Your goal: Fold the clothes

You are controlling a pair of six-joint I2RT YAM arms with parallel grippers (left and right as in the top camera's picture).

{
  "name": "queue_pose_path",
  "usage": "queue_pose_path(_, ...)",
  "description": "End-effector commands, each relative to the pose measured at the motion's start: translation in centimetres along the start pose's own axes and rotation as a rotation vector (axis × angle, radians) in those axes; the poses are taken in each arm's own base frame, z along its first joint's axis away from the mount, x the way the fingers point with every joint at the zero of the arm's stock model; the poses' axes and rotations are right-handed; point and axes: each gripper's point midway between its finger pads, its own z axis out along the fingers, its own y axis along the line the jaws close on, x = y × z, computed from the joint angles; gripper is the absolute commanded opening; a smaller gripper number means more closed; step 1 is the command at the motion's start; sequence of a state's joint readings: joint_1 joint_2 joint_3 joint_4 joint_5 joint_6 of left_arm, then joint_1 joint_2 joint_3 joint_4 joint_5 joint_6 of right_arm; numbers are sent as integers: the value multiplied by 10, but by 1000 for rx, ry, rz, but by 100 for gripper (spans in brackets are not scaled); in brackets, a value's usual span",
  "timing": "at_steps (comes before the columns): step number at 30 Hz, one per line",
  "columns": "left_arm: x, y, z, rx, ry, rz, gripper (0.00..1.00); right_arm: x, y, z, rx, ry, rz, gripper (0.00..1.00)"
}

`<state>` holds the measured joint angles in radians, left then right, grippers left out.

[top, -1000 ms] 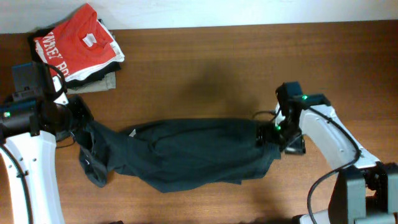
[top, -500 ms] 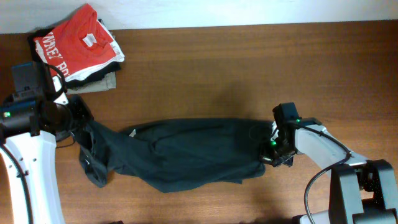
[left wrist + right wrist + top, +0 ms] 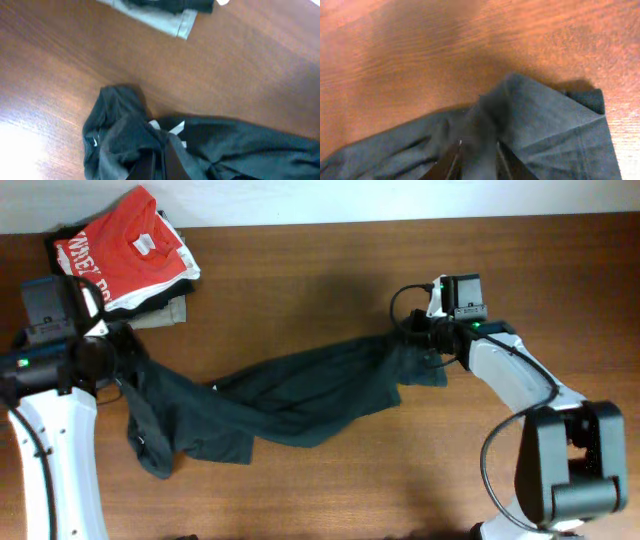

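A dark teal garment lies stretched across the table, running diagonally from lower left to upper right. My left gripper is shut on its bunched left end; in the left wrist view the fingers pinch dark cloth with a white label beside them. My right gripper is letting go of the right end. In the right wrist view a raised fold of the garment sits between the two fingers of my right gripper, which are opening.
A stack of folded clothes with a red printed shirt on top sits at the back left corner; its grey bottom layer shows in the left wrist view. Bare brown wood lies behind the garment and in front of it.
My right gripper closed on the garment's right end and carried it toward the back and slightly left, pulling the cloth into a diagonal. The left gripper stayed shut and shifted only slightly.
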<state>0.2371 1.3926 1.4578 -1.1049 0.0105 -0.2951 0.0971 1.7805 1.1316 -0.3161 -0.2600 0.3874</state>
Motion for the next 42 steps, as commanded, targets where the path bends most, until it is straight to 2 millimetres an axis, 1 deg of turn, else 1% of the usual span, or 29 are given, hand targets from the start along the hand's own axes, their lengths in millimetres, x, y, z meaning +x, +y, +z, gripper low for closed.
queue_pose_path(1,15,10,35,-31,27,9,0,-3,-3,19,-3,-6,-69,99)
queue_pose_path(2,19,13,43,-41,31,9,0,0,-5,18,6,11,-74,99)
queue_pose_path(4,22,17,48,-60,35,10,0,11,-12,-1,58,132,-26,99)
queue_pose_path(6,22,16,48,-59,35,10,0,38,-17,-25,111,311,-42,99)
queue_pose_path(7,22,16,48,-59,35,10,0,57,-22,-34,137,394,-20,99)
queue_pose_path(8,22,16,48,-59,35,10,0,68,-25,-39,151,442,-7,96)
queue_pose_path(9,22,16,48,-59,35,10,0,84,-25,-44,160,503,-22,77)
queue_pose_path(10,22,16,48,-59,36,10,0,93,-23,-42,159,528,-56,69)
queue_pose_path(11,22,16,48,-59,36,10,0,109,-20,-36,161,558,-83,68)
queue_pose_path(12,23,17,48,-60,39,10,0,120,-18,-32,160,577,-100,68)
queue_pose_path(13,24,17,48,-61,43,10,0,132,-15,-25,153,580,-127,68)
queue_pose_path(14,24,17,48,-61,44,10,0,138,-11,-15,138,565,-157,71)
queue_pose_path(15,25,17,48,-61,47,10,0,141,-8,-13,133,561,-170,72)
queue_pose_path(16,26,18,47,-63,52,10,0,140,-13,-12,175,553,-185,71)
queue_pose_path(17,27,18,47,-65,58,10,0,138,-20,-12,220,542,-188,64)
queue_pose_path(18,28,18,47,-66,62,10,0,140,-23,-10,237,550,-185,60)
queue_pose_path(19,28,18,47,-66,62,10,0,144,-25,-7,242,566,-183,60)
queue_pose_path(20,28,18,47,-66,62,10,0,150,-30,-2,255,591,-180,56)
queue_pose_path(22,29,18,47,-66,62,10,0,158,-35,4,264,621,-179,55)
queue_pose_path(24,28,18,47,-66,62,10,0,162,-30,6,254,629,-218,55)
queue_pose_path(27,28,18,47,-66,62,10,0,174,-25,2,259,668,-244,54)
queue_pose_path(31,28,18,47,-65,60,10,0,191,-28,6,333,664,-348,53)
queue_pose_path(32,28,18,47,-65,59,10,0,191,-29,8,344,651,-352,53)
queue_pose_path(35,28,18,47,-64,59,10,0,185,-29,12,349,623,-359,41)
queue_pose_path(36,28,18,47,-62,60,10,0,184,-28,14,348,611,-349,33)
queue_pose_path(38,28,18,47,-63,61,10,0,180,-31,14,373,591,-342,8)
queue_pose_path(39,28,18,47,-63,62,10,0,174,-40,11,449,561,-293,4)
queue_pose_path(41,29,7,44,-4,65,8,0,161,-42,0,498,543,-225,4)
queue_pose_path(42,24,-6,30,69,39,9,0,143,-38,-14,498,513,-181,4)
